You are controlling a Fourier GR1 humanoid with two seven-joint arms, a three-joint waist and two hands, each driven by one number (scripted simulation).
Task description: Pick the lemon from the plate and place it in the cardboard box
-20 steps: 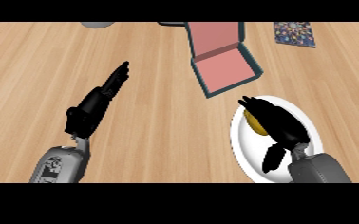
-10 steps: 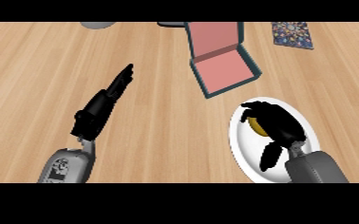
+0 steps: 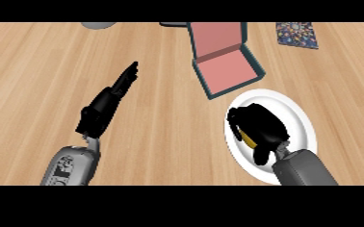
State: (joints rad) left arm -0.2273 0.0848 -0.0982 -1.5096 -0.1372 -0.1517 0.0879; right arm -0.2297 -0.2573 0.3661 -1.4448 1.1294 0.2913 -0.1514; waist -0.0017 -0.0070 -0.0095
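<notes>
Mostly hidden yellow lemon (image 3: pixel 244 135) under right hand (image 3: pixel 262 127)

Head view — steeply down onto counter (image 3: pixel 163 125)

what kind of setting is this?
Likely a kitchen counter: a light wooden plank countertop carries a round white plate and an open box with a pink inside and dark teal walls. A grey round object sits at the far edge.

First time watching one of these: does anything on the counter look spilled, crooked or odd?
Nothing spilled. The box lies open and slightly askew beside the plate. The right hand curls over the lemon, mostly hiding it.
</notes>
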